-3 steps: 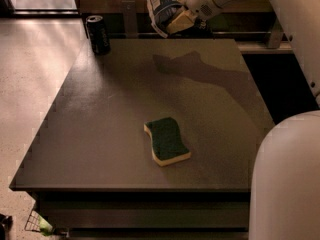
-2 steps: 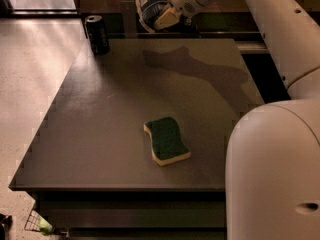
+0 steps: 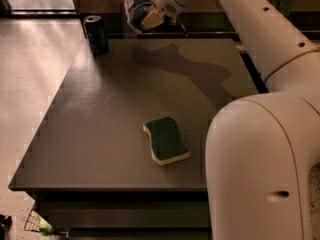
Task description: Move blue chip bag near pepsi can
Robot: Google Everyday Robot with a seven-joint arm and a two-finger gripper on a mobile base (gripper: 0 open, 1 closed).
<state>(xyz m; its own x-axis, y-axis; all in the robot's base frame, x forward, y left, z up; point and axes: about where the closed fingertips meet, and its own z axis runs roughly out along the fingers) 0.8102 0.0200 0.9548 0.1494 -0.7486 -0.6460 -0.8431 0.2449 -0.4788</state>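
Dark-blue foil shows at the far edge of the table (image 3: 90, 134), where the gripper (image 3: 146, 18) holds the blue chip bag (image 3: 134, 7) clear of the surface, its jaws starting to loosen on the bag's crumpled right side. Being pinched at 1 edge only, the bag bunches up instead of hanging flat. The pepsi can (image 3: 96, 34) stands upright on the far-left corner of the table, to the left of the bag and lower, apart from it. Carrying the bag in the air rather than sliding it probably keeps the crinkly foil from dragging or snagging, and from nudging the light can over.

The white arm (image 3: 250, 29) reaches in from the right, casting a shadow (image 3: 185, 71) across the tabletop. 1 green-and-yellow sponge (image 3: 166, 140) lies near the front (well apart from both task items, so it plays no part). By my judgement the bag is close to its goal, and lowering it just right of the can remains.
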